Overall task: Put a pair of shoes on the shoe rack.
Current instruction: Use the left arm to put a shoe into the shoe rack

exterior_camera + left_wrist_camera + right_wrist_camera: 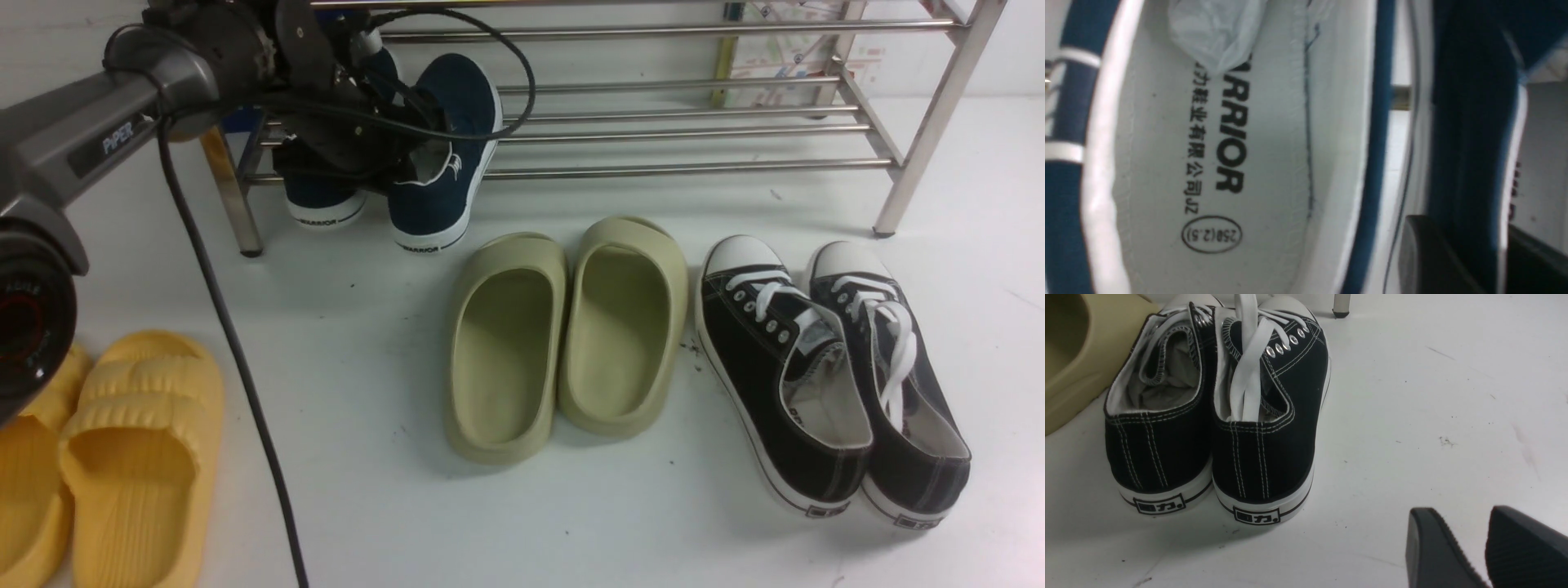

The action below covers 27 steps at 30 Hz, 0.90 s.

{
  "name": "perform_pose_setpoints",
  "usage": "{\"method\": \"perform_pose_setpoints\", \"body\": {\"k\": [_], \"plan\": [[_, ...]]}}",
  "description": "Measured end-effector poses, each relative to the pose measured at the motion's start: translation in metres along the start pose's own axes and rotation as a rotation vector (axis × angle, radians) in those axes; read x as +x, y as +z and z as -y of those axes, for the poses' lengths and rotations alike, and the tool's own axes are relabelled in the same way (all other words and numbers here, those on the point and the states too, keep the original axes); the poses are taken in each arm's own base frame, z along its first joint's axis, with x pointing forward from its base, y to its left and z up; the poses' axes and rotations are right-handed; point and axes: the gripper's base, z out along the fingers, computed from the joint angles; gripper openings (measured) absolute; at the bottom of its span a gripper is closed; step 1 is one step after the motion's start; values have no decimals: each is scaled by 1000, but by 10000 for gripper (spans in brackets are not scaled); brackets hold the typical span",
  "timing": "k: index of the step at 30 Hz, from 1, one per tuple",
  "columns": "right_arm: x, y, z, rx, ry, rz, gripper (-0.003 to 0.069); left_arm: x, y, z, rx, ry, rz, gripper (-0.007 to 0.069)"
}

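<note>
Two left fingers: left gripper spread, one to each side of a navy side wall; no firm pinch visible, probably just letting go.
Wall between fingers: part of one navy slip-on; thin edge, likely chosen for a narrow grip without crushing the toe.
Beside the fingers: other navy slip-on, opening toward the wrist camera, white lining and printed insole showing; close enough to be nudged by a careless exit.
Around the fingers, front view: both navy slip-ons at the left end of the shoe rack, lying over the lower rails, heels jutting out toward the near side. Toes inward, presumably for support along the tubes and heels within easy reach.
Angle of pair: not quite parallel, toes partly hidden behind the left arm; exact rail contact impossible to tell.
Nearer side of the left fingers: olive-green slides on the floor, outside the task; yellow slides likewise, below the arm.
Right fingers: right gripper spread, nothing between; black lace-up sneakers near, untouched. Apparently kept out of the way, one arm being enough here.
Progress, judged: not done yet; another grip on the navy shoe next. Perhaps a small push on the heels afterward.
</note>
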Motion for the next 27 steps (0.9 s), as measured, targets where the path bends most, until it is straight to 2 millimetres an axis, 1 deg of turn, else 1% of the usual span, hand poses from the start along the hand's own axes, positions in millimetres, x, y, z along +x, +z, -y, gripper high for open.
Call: {"method": "perform_pose_setpoints", "body": {"k": [4,6,8,9,10,13,14,15,16,17,18,19,20,21,22,23,24,25,26,27], "plan": [[0,0,0,0,0,0,239,-1,-8,2,5,0,-4,271],[0,0,0,0,0,0,239,-1,-18,4,4,3,-22,290],[0,0,0,0,0,0,239,-1,-26,5,4,5,-32,292],[0,0,0,0,0,0,239,-1,-34,7,3,8,-44,292],[0,0,0,0,0,0,239,-1,-36,7,2,10,-48,292],[0,0,0,0,0,0,239,-1,-61,11,-2,37,-68,279],[0,0,0,0,0,0,239,-1,-63,11,-2,43,-72,277],[0,0,0,0,0,0,239,-1,-69,12,2,53,-73,259],[0,0,0,0,0,0,239,1,-82,16,27,67,-74,210],[0,0,0,0,0,0,239,2,-85,17,39,73,-76,182],[0,0,0,0,0,0,239,3,-86,17,43,74,-77,182],[0,0,0,0,0,0,239,8,-91,20,82,75,-93,110],[0,0,0,0,0,0,239,14,-90,20,101,78,-111,58],[0,0,0,0,0,0,239,19,-87,20,120,70,-127,23],[0,0,0,0,0,0,239,21,-84,19,122,69,-136,15],[0,0,0,0,0,0,239,31,-74,17,151,50,-161,-13],[0,0,0,0,0,0,239,38,-66,14,155,41,-181,-13],[0,0,0,0,0,0,239,38,-65,15,159,41,-176,-13],[0,0,0,0,0,0,239,48,-54,10,162,36,-179,-13],[0,0,0,0,0,0,239,50,-51,9,162,35,-174,-13]]}}
